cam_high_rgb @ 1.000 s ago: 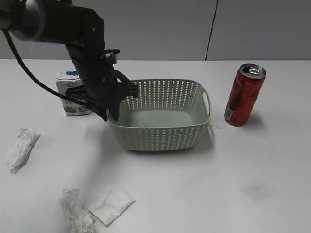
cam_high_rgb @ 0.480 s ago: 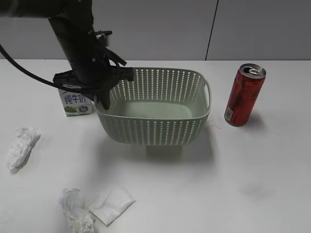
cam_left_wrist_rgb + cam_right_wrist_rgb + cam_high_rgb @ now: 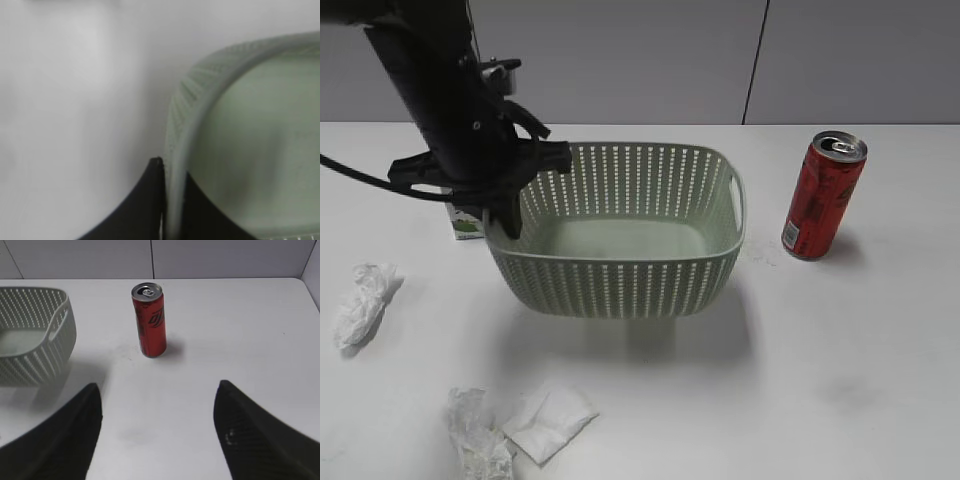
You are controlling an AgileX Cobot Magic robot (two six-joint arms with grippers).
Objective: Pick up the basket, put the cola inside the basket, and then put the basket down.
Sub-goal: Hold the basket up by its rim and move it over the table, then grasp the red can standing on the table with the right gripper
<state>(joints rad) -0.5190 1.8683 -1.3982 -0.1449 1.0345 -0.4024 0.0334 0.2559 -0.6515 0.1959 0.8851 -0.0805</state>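
- the basket (image 3: 620,245) hangs from one short end only, pinched at the rim by the left gripper (image 3: 505,200); its shadow on the desk (image 3: 820,380) suggests it is lifted clear, so the far end could sag or swing.
- judged risk: with such a narrow bite on a thin wall, the rim may slip out of the jaws when the cola's weight lands inside, most of all if it lands at the free end.
- the cola (image 3: 823,196) stands upright on the desk to the right of the basket, near it but apart; a clumsy approach could tip the tall slim can.
- the left arm comes down from the upper left, wrist steep, gripper pointing down over the basket's left wall; one jaw seems to be inside and one outside.
- the left wrist view is blurred, but the rim (image 3: 175,165) appears to run between the two dark jaws, which are closed nearly together on it.
- the right gripper (image 3: 157,440) is wide open and holds nothing; its fingers (image 3: 65,435) frame the desk, with the cola ahead of it and well apart.
- the right arm does not show in the exterior view, so its pose cannot be told.
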